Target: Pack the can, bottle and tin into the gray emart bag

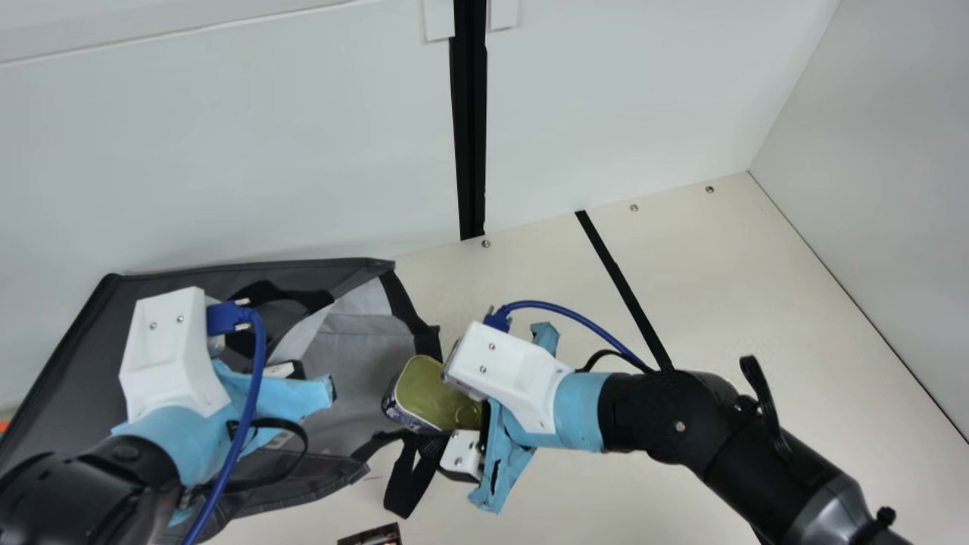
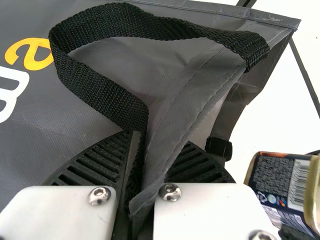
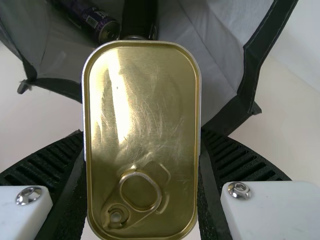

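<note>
You've got the tin (image 1: 428, 390) at the mouth of the gray emart bag (image 1: 356, 378), on the bag's right side, ring-pull lid turned toward the right wrist camera. Right pincer (image 1: 460, 454) is grasping the tin, one ribbed finger on each long side. Can't tell whether the tin touches the bag. Inside the bag, past the tin in your right wrist view, lie two things side by side: a purple-printed cylinder (image 3: 90, 19) and a black cylinder (image 3: 139, 20); too little shows to say which is can, which is bottle. Your left pincer (image 1: 286, 371) is clenched on the bag's edge, gray fabric and part of a black strap (image 2: 95, 85) caught between the fingers. Bag rests on the cream bench (image 1: 530, 265), mouth opening toward your right arm. A second black strap (image 1: 409, 481) hangs off the bag's near rim, beside the right pincer. Just nearer you than the bag, a dark printed item (image 1: 371, 536) is cut off by the main view's bottom edge. To the bag's right, a black strip (image 1: 621, 280) crosses the bench; behind the bag stands a white wall (image 1: 227, 151) with a black upright (image 1: 471, 129) on it.
</note>
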